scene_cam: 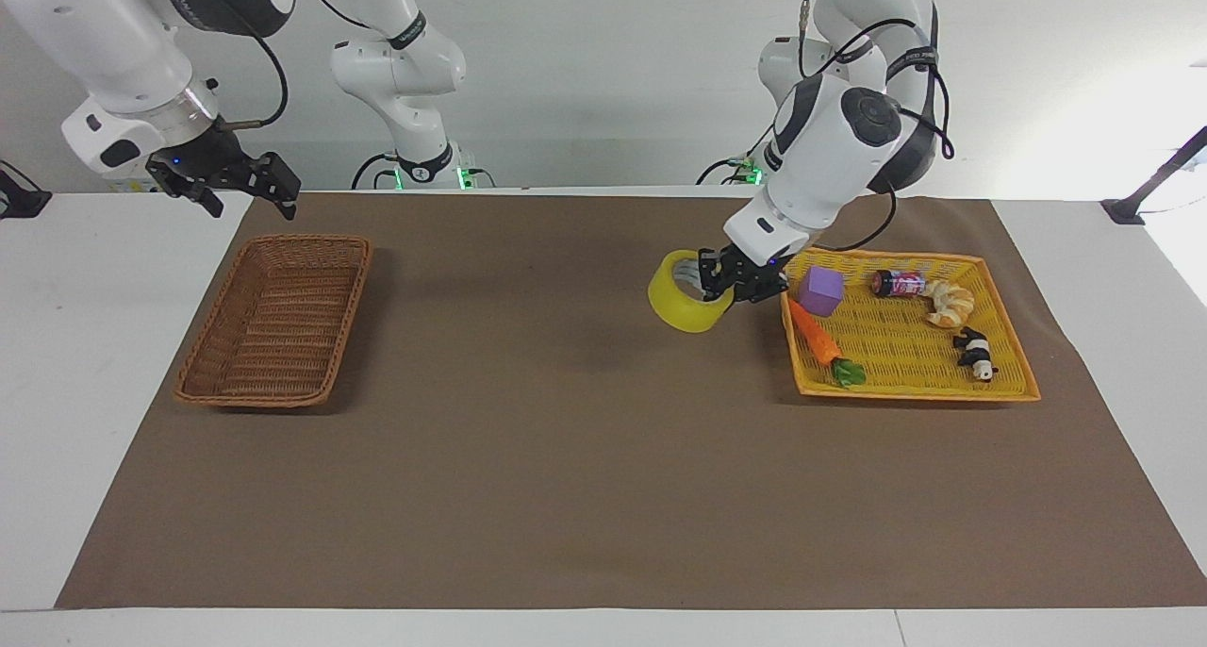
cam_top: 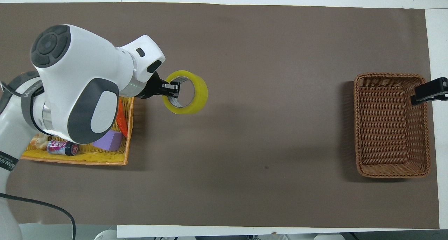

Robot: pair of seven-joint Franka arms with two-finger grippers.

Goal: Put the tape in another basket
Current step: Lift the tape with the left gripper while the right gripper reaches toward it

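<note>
The yellow tape (scene_cam: 685, 298) (cam_top: 189, 99) hangs in the air over the brown mat, just off the yellow tray's edge. My left gripper (scene_cam: 711, 277) (cam_top: 174, 89) is shut on its rim, one finger inside the core. The brown wicker basket (scene_cam: 278, 322) (cam_top: 392, 126) sits with nothing in it toward the right arm's end of the table. My right gripper (scene_cam: 247, 183) (cam_top: 429, 91) waits open in the air over the basket's outer side.
The yellow tray basket (scene_cam: 1000, 383) (cam_top: 80, 159) at the left arm's end holds a purple block (scene_cam: 820, 291), a carrot (scene_cam: 818, 340), a small can (scene_cam: 899, 282), a croissant (scene_cam: 949, 303) and a panda figure (scene_cam: 975, 353). A brown mat (scene_cam: 566, 421) covers the table.
</note>
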